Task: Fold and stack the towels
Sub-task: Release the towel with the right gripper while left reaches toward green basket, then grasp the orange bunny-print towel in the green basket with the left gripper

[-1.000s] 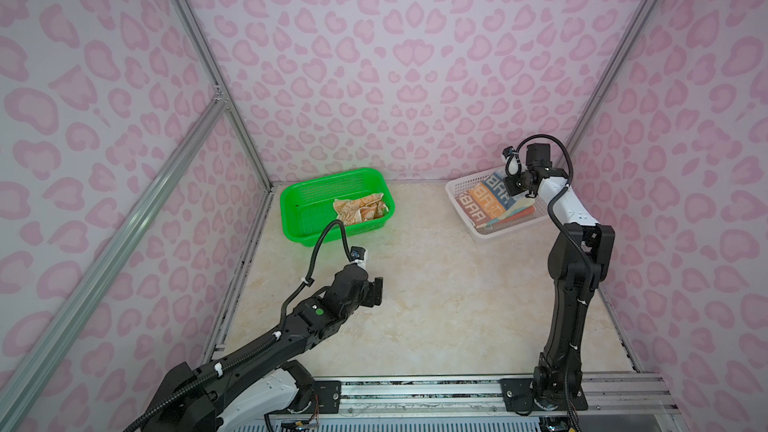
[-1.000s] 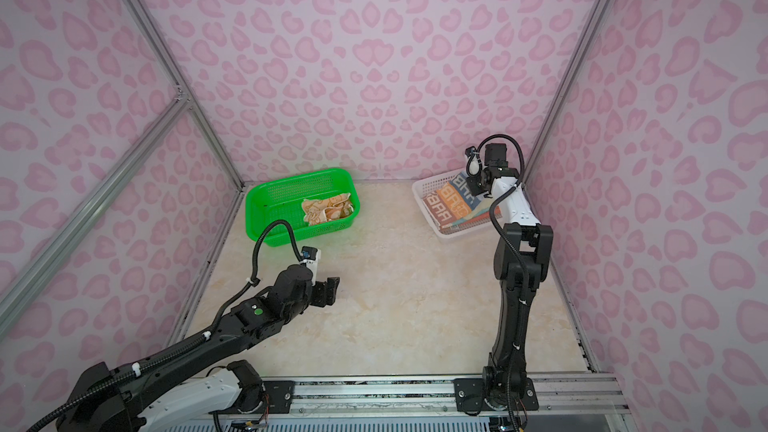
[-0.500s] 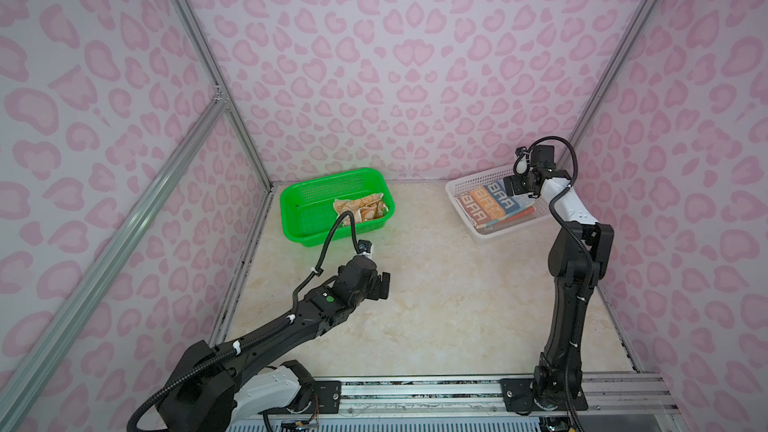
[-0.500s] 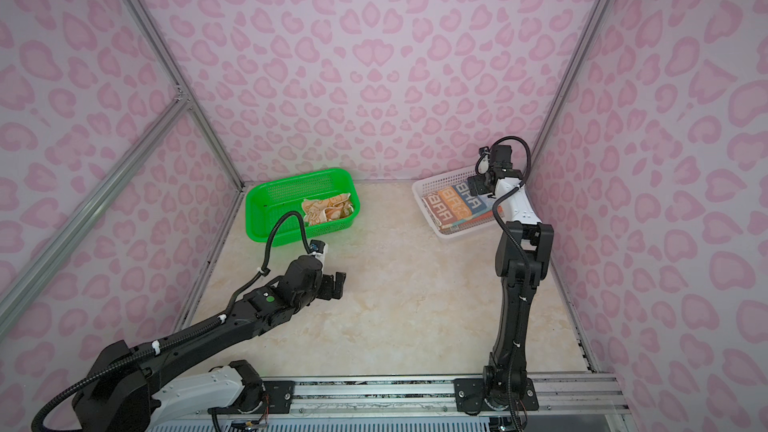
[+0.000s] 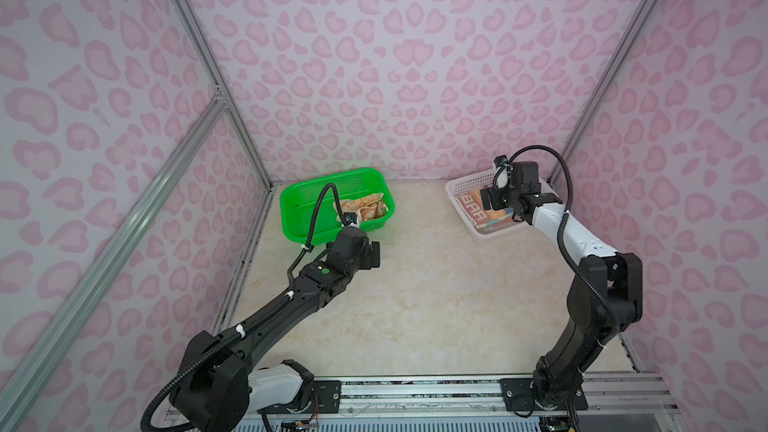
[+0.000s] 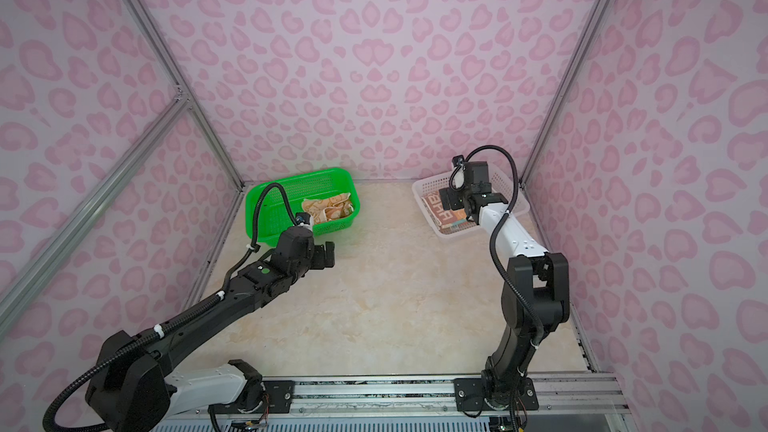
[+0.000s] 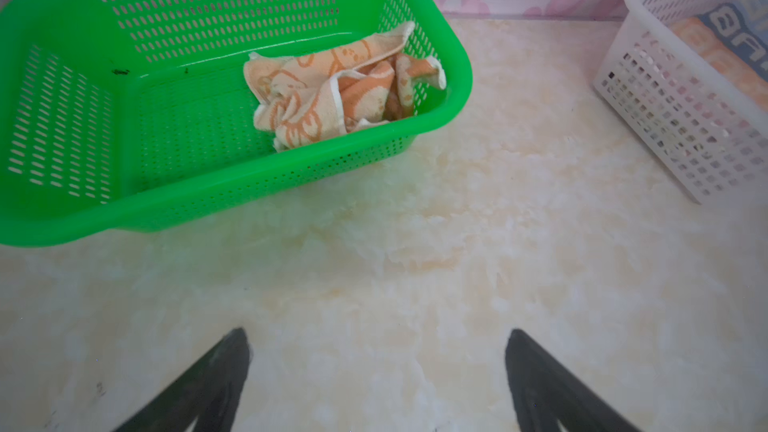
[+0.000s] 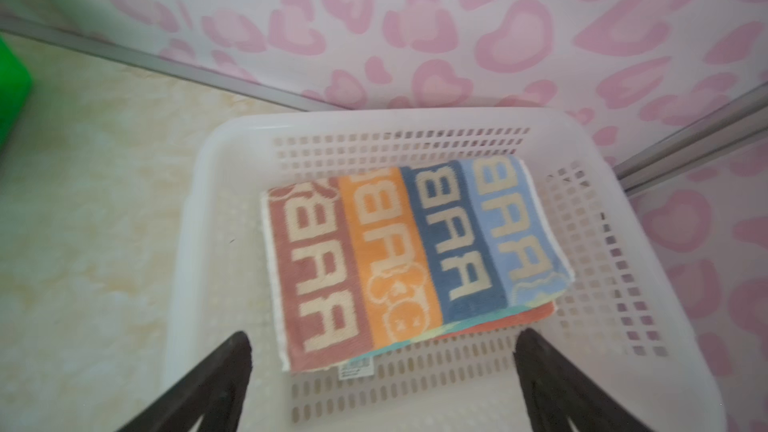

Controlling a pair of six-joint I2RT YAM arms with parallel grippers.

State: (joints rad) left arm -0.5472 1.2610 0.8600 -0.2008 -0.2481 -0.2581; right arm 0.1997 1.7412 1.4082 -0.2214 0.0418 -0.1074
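Pink heart-patterned walls [image 5: 395, 56] close in a cream marble-look tabletop [image 5: 436, 305] that has nothing lying between the two arms.

The main risk, as I judge it, lies with the crumpled orange towel with white cartoon faces [image 7: 316, 93]. It is bunched against the right-hand wall of the green perforated plastic basket [image 7: 208, 193], at the far left of the table. A finger reaching for it could strike the rim and shove the light basket. A pinch on the bunch could lift several layers at once, and the cloth would then be hard to spread flat. The left gripper [image 7: 378, 336] hangs low over bare tabletop on the near side of this basket, its jaws wide apart and empty.

At the far right, the right gripper [image 8: 384, 334] hovers over the white perforated plastic basket [image 8: 195, 243], jaws spread and holding nothing. A careless sweep could drag the top cloth and skew the pile.

That basket holds a folded stack. The brown, orange and blue striped towel with white block letters [image 8: 399, 255] lies on top. A coral edge [image 8: 498, 324] and a pale greenish edge [image 8: 419, 338] peek out beneath it.
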